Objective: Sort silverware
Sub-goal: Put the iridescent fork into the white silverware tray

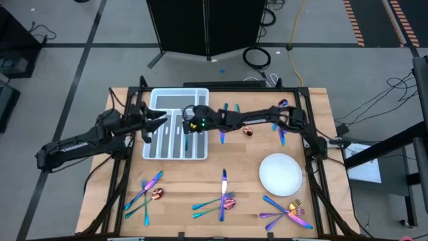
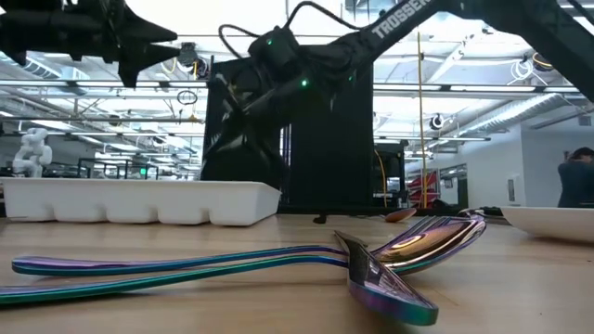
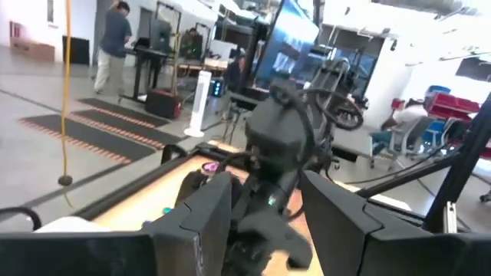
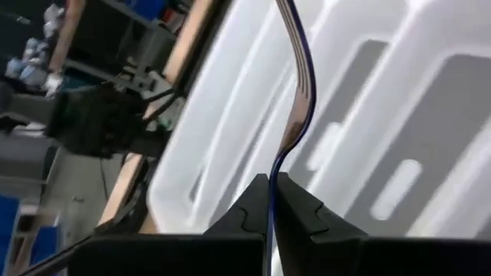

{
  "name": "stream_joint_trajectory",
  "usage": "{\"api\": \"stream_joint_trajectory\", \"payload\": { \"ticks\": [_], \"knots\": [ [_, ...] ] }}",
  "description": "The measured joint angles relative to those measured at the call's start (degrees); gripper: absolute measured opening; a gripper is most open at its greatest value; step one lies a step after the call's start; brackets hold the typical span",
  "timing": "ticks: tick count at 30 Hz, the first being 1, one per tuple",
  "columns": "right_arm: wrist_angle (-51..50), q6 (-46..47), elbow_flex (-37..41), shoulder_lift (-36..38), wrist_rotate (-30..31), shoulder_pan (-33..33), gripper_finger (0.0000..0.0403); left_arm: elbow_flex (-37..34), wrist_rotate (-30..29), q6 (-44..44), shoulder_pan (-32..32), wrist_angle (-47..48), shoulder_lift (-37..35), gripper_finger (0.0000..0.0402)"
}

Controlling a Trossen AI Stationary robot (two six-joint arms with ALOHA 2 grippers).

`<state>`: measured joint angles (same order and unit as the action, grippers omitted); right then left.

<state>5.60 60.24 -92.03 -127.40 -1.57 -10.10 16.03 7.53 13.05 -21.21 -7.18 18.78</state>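
My right gripper point(image 4: 270, 182) is over the white divided tray point(image 1: 155, 99) and shut on an iridescent fork point(image 4: 301, 77), whose head reaches out past the fingers above the tray's compartments point(image 4: 430, 100). In the high view my right gripper point(image 1: 190, 124) is above the tray's middle. My left gripper point(image 1: 160, 119) hovers open at the tray's left side, facing the right gripper; its fingers point(image 3: 203, 222) stand apart and hold nothing. More rainbow silverware lies in loose groups on the table point(image 1: 150, 191), point(image 1: 224, 197), point(image 1: 287, 213). My right gripper pinches the fork's thin handle point(image 4: 274, 165) between its two fingers. The fork runs on past the fingertips, its neck and tines point(image 4: 295, 46) over the tray. Whether the tines touch the tray I cannot tell.
A round white plate point(image 1: 280, 173) sits right of centre near the front. A spoon point(image 1: 249, 132) and other pieces point(image 1: 281, 127), point(image 1: 227, 107) lie toward the far right. In the low view a fork and spoon point(image 2: 408, 246) lie close in front. People stand in the room behind.
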Motion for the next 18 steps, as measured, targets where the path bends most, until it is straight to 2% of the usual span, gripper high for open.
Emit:
{"api": "stream_joint_trajectory", "payload": {
  "ticks": [8, 18],
  "knots": [
    [-3.6, 1.8, 0.0, -0.4, 4.6, 1.2, 0.0, 0.0, -0.7, -3.0, 0.0, -1.2, -0.2, 0.016],
    [-4.1, 2.1, 0.0, -2.1, 3.3, 1.3, 0.0, 0.0, -1.0, -3.0, 0.0, -2.8, -0.3, 0.016]
  ]
}}
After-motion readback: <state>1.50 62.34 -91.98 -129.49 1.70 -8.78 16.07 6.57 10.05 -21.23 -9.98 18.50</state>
